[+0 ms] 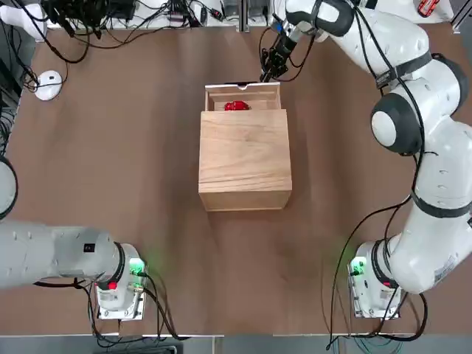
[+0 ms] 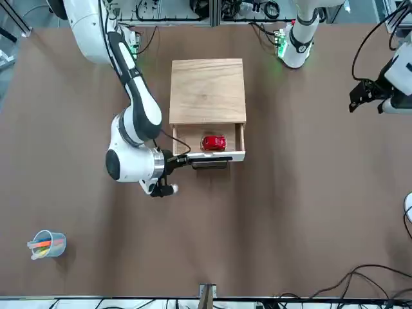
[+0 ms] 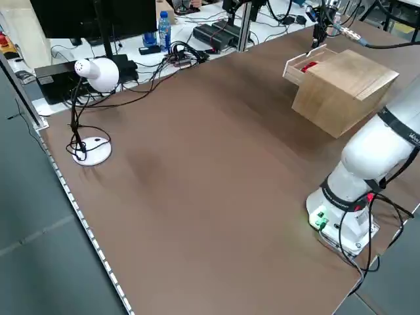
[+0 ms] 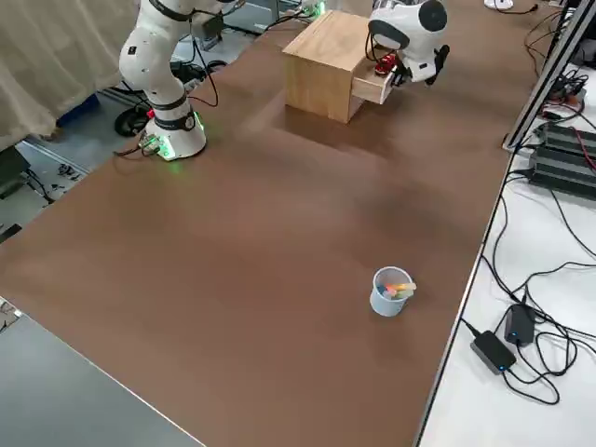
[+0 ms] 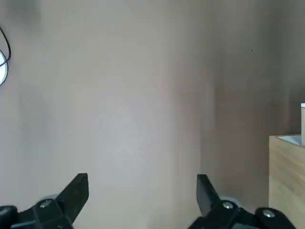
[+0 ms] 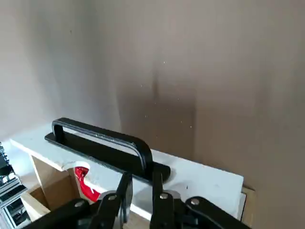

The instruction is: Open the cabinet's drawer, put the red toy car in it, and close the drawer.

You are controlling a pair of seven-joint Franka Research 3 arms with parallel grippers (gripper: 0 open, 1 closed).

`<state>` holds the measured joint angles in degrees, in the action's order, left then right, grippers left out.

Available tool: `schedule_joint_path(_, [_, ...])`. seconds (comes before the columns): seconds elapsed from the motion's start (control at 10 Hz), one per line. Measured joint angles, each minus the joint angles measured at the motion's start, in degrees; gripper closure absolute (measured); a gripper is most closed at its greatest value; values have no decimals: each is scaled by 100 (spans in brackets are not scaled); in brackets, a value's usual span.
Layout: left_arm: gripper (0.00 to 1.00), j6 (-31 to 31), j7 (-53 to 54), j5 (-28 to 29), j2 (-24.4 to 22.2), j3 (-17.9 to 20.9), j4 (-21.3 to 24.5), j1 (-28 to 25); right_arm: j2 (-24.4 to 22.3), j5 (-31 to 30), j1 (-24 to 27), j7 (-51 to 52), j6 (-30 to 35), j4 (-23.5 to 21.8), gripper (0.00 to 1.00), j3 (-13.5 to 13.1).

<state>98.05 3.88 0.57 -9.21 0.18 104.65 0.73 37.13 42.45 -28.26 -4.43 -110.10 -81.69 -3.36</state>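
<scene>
The light wooden cabinet (image 1: 245, 158) stands mid-table with its drawer (image 1: 210, 99) pulled out toward the far side. The red toy car (image 1: 237, 106) lies inside the open drawer, also visible as the car (image 2: 214, 142) from the front. My right gripper (image 1: 267, 74) is closed, at the drawer's front panel (image 6: 205, 179). In the right wrist view its fingertips (image 6: 125, 188) sit at one end of the black handle (image 6: 102, 143); contact cannot be told. My left gripper (image 5: 143, 191) stands open and empty over bare table, off to the left of the cabinet (image 5: 286, 167).
A white desk lamp stands at the far left. A cup of pens (image 2: 46, 244) stands on the table's far side. The lamp (image 3: 95, 72) and cables line the far edge.
</scene>
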Motion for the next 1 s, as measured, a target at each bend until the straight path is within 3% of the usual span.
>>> schedule_joint_path(0.1, [0,-84,0,-68,74,25,-119,0,0,0,0,-6,55,5,76,-5])
schedule_joint_path(0.5, [2,-660,-81,-170,893,23,-1304,1,0,-1,1,-14,391,19,76,-51])
schedule_joint_path(1.0, [1,-759,-304,-178,943,19,-1361,1,1,-2,-97,-76,848,18,76,-48])
